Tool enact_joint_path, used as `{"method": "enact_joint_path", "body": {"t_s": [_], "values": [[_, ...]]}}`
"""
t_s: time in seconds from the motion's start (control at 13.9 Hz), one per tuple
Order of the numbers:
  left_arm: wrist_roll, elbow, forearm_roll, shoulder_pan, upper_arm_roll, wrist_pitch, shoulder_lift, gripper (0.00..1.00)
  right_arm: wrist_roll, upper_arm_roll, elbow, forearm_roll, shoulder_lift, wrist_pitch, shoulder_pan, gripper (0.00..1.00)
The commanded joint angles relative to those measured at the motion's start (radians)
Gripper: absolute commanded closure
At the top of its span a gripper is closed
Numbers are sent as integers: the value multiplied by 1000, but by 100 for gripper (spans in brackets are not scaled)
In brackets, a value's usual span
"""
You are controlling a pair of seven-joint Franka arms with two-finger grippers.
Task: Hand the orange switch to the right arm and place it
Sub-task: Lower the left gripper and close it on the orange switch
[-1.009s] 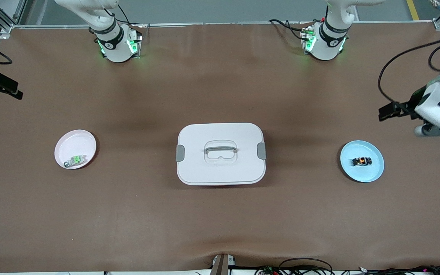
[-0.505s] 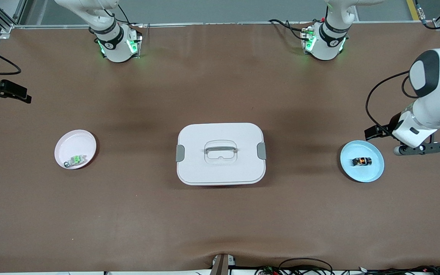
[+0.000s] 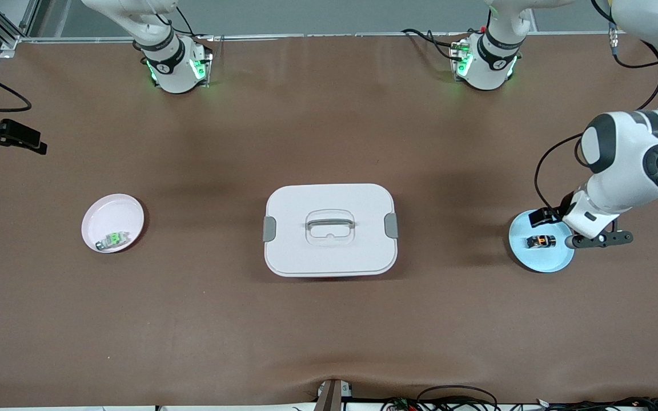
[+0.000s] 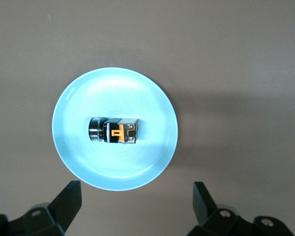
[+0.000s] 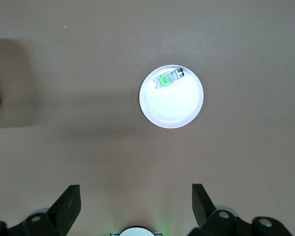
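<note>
The orange switch point(image 3: 541, 241) is a tiny black part with an orange band. It lies on its side in the middle of a light blue plate point(image 3: 540, 261) toward the left arm's end of the table. In the left wrist view the switch point(image 4: 114, 131) lies on the plate point(image 4: 152, 162). My left gripper point(image 3: 599, 239) hangs over the plate's edge, open and empty point(image 4: 136, 197), and touches nothing. My right gripper point(image 5: 136, 197) is open and empty, high over the bare table near the right arm's end. Only a black part of that hand point(image 3: 6, 137) shows in the front view.
A white lidded box point(image 3: 329, 229) with a handle and grey clips stands mid-table. A pink plate point(image 3: 111, 214) with a tiny green-and-silver part point(image 3: 113, 240) lies toward the right arm's end. Plate point(image 5: 172, 110) and part point(image 5: 168, 78) also show in the right wrist view.
My left arm has swung in from the table's end and brought its open gripper down to the blue plate's edge. The right hand shifted slightly, then stayed still. The switch has not moved.
</note>
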Motion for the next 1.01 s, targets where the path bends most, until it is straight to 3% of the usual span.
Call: {"method": "enact_joint_path", "body": {"t_s": [0.0, 0.29, 0.94], "values": [[11, 0, 18, 9, -3, 23, 38, 0, -2, 3, 2, -6, -10, -4, 3, 0], [77, 6, 20, 39, -3, 109, 115, 0, 0, 7, 8, -6, -13, -1, 34, 0], [85, 49, 20, 58, 0, 150, 207, 0, 38, 8, 9, -7, -22, -27, 77, 0]]}}
